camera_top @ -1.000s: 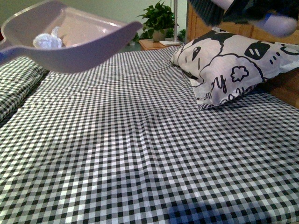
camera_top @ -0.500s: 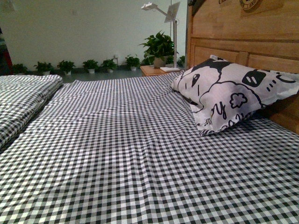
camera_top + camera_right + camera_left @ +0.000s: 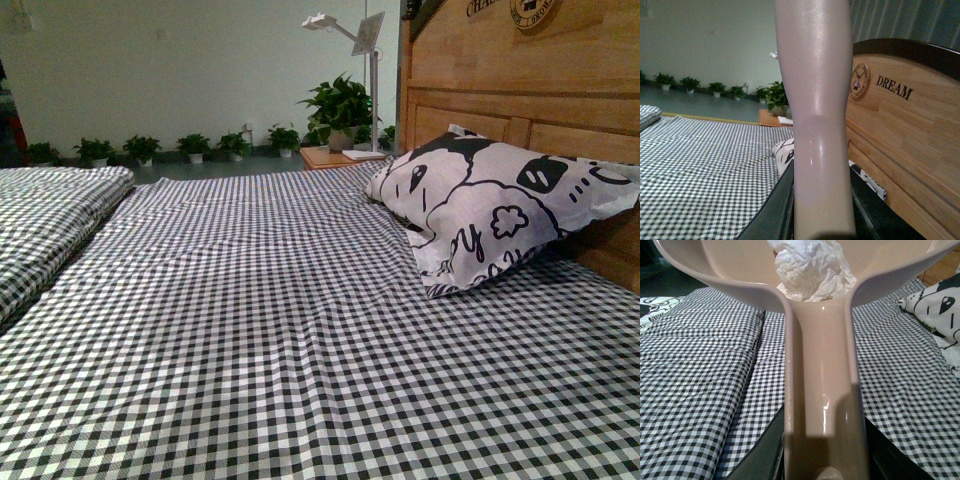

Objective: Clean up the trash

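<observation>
Trash (image 3: 810,267), one crumpled wad of white paper, is sitting in the scoop of the pale dustpan (image 3: 822,365) that we are carrying on our left arm, lifted above the checked bedsheet (image 3: 280,330). Our left gripper is clamped around the dustpan's handle, its dark jaws pressing in on both sides near the wrist camera. Our right gripper is gripping a smooth pale handle (image 3: 817,115) the same way; we cannot see what sits at its far end. From the front, the sheet is looking clean, with only the printed pillow (image 3: 490,205) lying against the wooden headboard (image 3: 520,90), and neither arm is showing. We are judging the pickup done; what we are still facing is emptying the pan into a bin, and no bin is appearing anywhere.
</observation>
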Robot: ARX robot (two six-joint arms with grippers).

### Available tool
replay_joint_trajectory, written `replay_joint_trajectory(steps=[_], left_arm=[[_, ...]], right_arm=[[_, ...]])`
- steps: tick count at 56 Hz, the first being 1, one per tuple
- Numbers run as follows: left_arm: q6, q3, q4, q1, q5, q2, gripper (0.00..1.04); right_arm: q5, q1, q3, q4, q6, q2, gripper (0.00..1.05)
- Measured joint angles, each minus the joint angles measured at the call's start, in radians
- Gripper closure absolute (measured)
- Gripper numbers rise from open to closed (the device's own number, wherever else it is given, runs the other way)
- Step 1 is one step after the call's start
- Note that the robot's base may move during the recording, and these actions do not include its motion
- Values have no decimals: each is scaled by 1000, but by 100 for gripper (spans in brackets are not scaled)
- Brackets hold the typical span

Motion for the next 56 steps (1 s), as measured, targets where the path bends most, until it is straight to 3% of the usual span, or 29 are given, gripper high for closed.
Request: replay_joint_trajectory(steps=[9,56], left_arm=[[2,-2,2,-42,-43,-58,78],[1,-3,2,-45,-51,-64,78]], right_arm=[[-1,-3,-38,-19,1,-17,84],[-3,-7,-41,-20,2,-20,84]])
